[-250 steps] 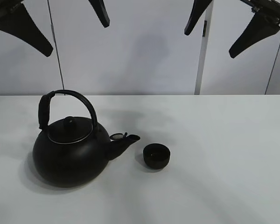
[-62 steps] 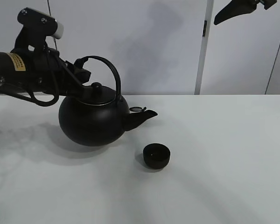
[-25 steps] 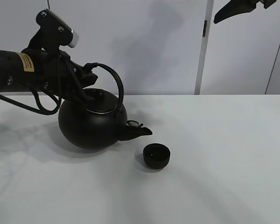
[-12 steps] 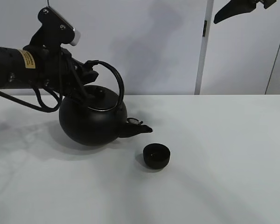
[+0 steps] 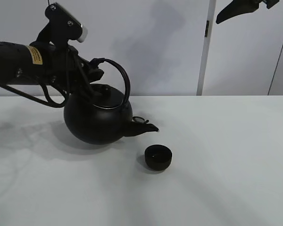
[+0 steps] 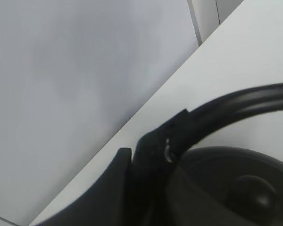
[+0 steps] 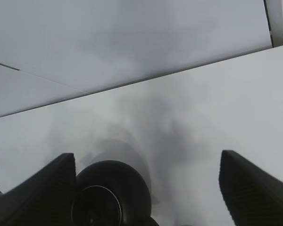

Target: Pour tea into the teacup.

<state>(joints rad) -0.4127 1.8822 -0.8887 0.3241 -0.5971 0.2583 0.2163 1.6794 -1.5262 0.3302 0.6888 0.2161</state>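
Note:
The big round black kettle (image 5: 98, 121) hangs off the table, tilted with its spout (image 5: 148, 127) pointing down toward the right. My left gripper (image 5: 93, 77) is shut on the kettle's arched handle (image 5: 124, 84); the left wrist view shows that handle (image 6: 236, 101) and the lid (image 6: 245, 188) close up. The small black teacup (image 5: 158, 157) stands on the white table, just below and right of the spout tip, apart from it. My right gripper (image 5: 245, 8) hangs high at the upper right, open and empty (image 7: 147, 157); its view shows the kettle (image 7: 111, 193) from above.
The white table (image 5: 226, 155) stretches right and forward of the cup. A grey wall with a vertical metal strip (image 5: 205, 47) stands behind. The left arm (image 5: 19, 66) reaches in from the left edge over the table.
The kettle has shifted a little to the right, bringing its spout closer to the teacup, and is now lifted and tilted spout-down. The teacup has not moved, but the right gripper has.

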